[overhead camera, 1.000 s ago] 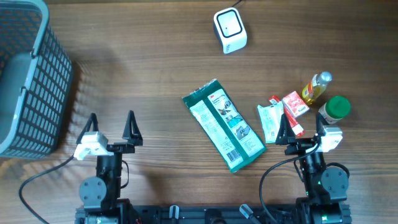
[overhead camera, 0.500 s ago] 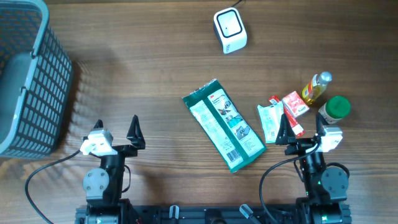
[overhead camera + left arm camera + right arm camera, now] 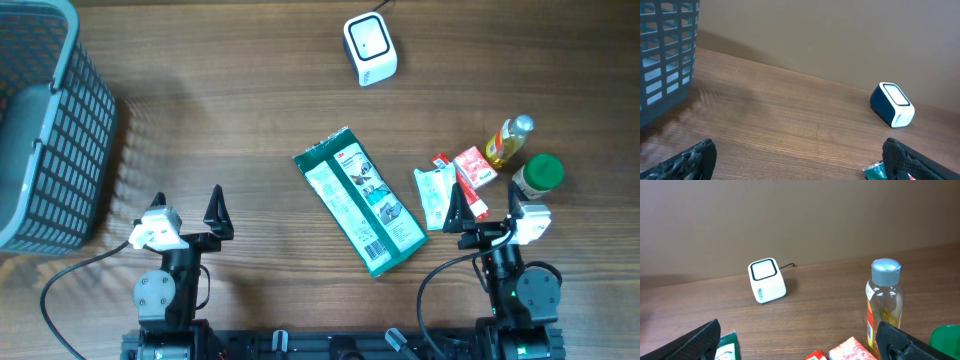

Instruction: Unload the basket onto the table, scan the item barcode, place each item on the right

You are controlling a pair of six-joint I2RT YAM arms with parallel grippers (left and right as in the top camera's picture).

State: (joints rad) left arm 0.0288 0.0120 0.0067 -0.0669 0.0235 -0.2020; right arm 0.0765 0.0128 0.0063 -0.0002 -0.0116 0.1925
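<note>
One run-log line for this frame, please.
stage: pre-grasp | left hand: open, empty | right hand: open, empty | green packet: flat mid-table | scanner: untouched

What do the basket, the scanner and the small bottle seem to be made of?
Basket: probably moulded grey plastic with a matte finish, judging by its regular grid of openings.
Scanner: likely hard plastic, since its white shell is smooth and slightly glossy.
Bottle: clear plastic or glass, I cannot tell which. Yellow liquid shows through, and the cap is grey.
</note>
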